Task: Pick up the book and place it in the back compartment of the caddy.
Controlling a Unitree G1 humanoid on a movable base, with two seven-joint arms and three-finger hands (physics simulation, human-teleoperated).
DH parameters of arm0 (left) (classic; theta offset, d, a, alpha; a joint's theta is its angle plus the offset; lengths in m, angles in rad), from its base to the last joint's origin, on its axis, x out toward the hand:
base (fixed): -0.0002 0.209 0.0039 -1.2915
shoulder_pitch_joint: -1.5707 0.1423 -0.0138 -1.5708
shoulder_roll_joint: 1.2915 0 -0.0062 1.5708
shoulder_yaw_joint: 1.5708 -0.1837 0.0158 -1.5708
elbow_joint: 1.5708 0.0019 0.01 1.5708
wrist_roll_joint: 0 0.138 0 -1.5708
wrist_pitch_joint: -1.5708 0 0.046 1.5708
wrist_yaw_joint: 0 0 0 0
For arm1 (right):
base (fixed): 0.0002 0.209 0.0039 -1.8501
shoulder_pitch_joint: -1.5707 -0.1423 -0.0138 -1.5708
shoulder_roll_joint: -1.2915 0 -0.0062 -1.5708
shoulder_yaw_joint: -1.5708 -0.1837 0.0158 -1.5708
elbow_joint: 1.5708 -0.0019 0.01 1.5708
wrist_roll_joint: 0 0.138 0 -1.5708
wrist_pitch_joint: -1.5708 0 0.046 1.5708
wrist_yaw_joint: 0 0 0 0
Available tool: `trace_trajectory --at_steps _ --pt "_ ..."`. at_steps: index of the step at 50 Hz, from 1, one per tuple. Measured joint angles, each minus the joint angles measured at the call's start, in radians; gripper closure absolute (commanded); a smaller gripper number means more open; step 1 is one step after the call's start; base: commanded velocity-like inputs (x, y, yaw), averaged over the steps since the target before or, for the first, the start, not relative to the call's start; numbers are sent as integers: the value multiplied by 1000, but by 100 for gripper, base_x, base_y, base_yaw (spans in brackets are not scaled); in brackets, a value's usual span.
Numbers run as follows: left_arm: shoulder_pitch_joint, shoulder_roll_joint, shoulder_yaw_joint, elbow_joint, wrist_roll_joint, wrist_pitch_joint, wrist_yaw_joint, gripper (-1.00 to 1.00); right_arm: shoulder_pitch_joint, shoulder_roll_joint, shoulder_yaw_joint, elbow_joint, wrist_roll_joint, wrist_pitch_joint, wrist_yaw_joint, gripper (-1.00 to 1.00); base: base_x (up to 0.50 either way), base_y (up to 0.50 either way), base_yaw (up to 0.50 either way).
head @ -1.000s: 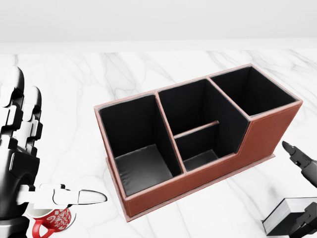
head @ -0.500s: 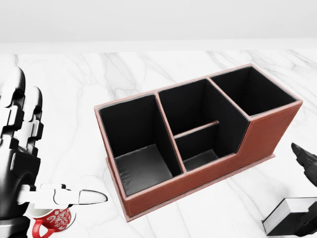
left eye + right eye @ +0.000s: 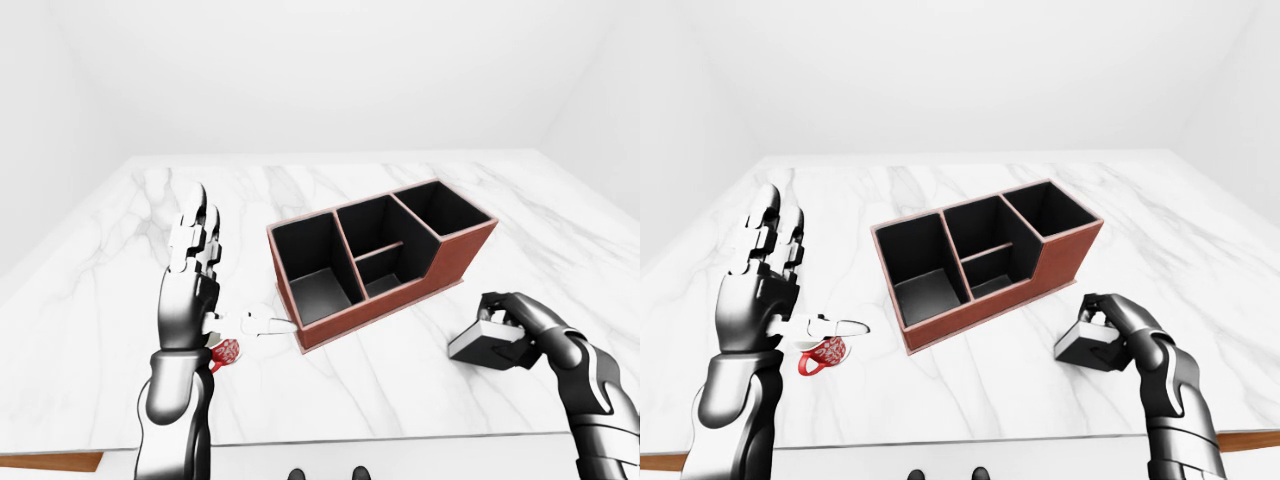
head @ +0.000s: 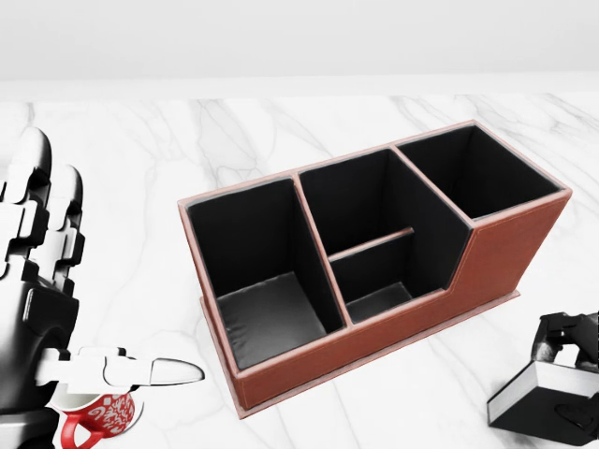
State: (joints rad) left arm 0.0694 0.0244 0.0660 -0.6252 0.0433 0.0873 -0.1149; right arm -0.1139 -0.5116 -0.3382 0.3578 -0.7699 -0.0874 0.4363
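Note:
The book (image 4: 543, 402), black with white page edges, lies tilted on the marble at the lower right of the head view, right of the caddy. My right hand (image 3: 1102, 325) curls over its top, fingers (image 3: 497, 305) wrapped round it. The red-brown caddy (image 4: 374, 341) with black compartments stands in the middle, angled, its far-right compartment (image 4: 477, 168) open-topped. My left hand (image 3: 225, 275) is held up open at the left of the caddy, fingers straight, thumb (image 4: 154, 371) pointing toward the caddy's near corner.
A small red patterned mug (image 3: 825, 353) stands under my left hand. The white marble tabletop (image 3: 400, 390) ends at a near edge along the bottom of both eye views. Plain white walls lie beyond.
My right hand dropped from beside the caddy's right end onto the book and closed round it. The book turned and shifted slightly left. The left hand barely moved.

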Motion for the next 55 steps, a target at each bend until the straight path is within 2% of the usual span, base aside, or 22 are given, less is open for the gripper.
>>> trace_trajectory --at_steps 26,37,55 --pt "1 0 1 0 0 0 0 -100 -19 14 0 -41 60 0 60 100 0 0 0" --pt "1 0 2 -4 -1 0 0 -100 -18 40 -38 -280 235 0 262 100 0 0 0" --pt "2 0 3 -2 -3 0 0 -100 -81 54 -67 -612 437 0 262 100 0 0 0"
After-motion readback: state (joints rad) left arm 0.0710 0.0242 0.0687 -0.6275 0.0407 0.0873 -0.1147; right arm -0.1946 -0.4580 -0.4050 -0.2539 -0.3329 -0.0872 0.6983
